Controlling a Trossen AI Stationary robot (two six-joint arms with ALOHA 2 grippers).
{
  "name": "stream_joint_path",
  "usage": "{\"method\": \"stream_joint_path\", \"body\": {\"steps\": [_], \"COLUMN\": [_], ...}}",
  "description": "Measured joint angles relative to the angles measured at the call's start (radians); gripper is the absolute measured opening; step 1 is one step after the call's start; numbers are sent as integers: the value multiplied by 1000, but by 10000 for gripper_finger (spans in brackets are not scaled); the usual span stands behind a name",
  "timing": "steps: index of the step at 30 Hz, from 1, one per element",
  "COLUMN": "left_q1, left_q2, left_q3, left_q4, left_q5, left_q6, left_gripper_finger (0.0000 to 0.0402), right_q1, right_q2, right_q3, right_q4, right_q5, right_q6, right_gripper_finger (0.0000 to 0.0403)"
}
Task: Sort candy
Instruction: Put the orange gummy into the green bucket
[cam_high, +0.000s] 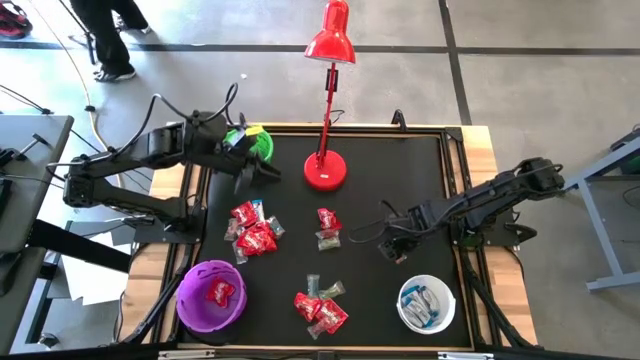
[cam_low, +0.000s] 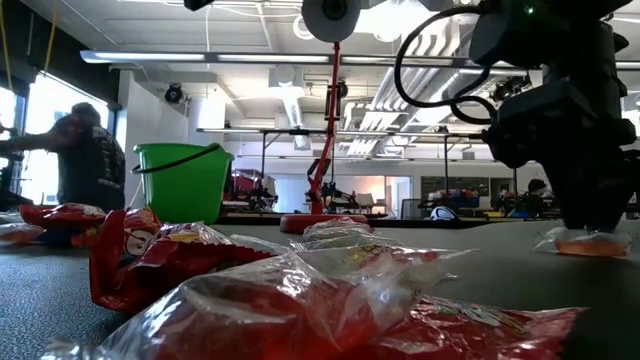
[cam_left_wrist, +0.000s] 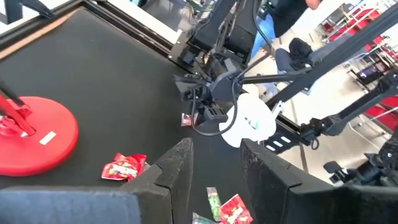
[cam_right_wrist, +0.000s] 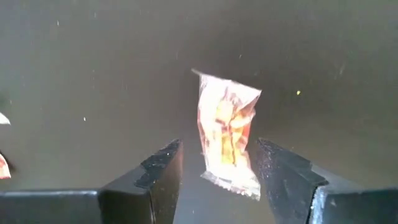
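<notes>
The right gripper (cam_right_wrist: 214, 168), a pair of dark blunt fingers, stands spread wide and holds nothing, poised low over a single small sweet in a clear crinkled wrapper with orange-red inside (cam_right_wrist: 227, 137); in the right wrist view the sweet lies flat on the black table mat (cam_right_wrist: 93, 74) at the centre of the frame, its lower end reaching between the two fingers, apart from both. In the high view this gripper (cam_high: 397, 247) sits right of centre, just above the white bowl of blue-and-white sweets (cam_high: 427, 304) at lower right. The other candy lies in loose heaps: a red cluster left of centre (cam_high: 252, 231), a small pair at centre (cam_high: 327, 228), another heap at bottom centre (cam_high: 321, 307), and one red piece in the purple bowl (cam_high: 211, 296) at lower left. The left gripper (cam_high: 258, 170) waits at upper left beside the green bowl (cam_high: 258, 143), near the red desk lamp (cam_high: 326, 170); its fingers (cam_left_wrist: 177, 165) stand apart with nothing between them. The lone sweet looks feather-light, its film thin, slick and springy, likely to slide or buckle under a pinch. A grip across the narrow width at mid-body, where the filling gives bulk, seems safer than at the flat sealed ends.
</notes>
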Motion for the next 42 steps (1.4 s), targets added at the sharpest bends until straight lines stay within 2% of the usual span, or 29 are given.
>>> {"method": "stream_joint_path", "body": {"steps": [9, 15, 25, 32, 38, 42], "left_q1": [-33, -37, -37, -37, -37, -36], "left_q2": [0, 0, 0, 0, 0, 0], "left_q3": [0, 0, 0, 0, 0, 0], "left_q4": [0, 0, 0, 0, 0, -1], "left_q5": [-48, -53, -54, -54, -64, -117], "left_q6": [0, 0, 1, 2, 11, 21], "left_gripper_finger": [119, 119, 119, 119, 119, 119], "right_q1": [42, 46, 45, 45, 45, 40], "right_q2": [0, 0, 0, 0, 0, 0], "right_q3": [0, 0, 0, 0, 58, 167], "right_q4": [0, 0, 0, -1, -13, -89], "right_q5": [-12, -10, 76, 89, 211, 358], "right_q6": [29, 46, 89, 89, 14, -114], "right_gripper_finger": [190, 132, 15, 3, 1, 1]}}
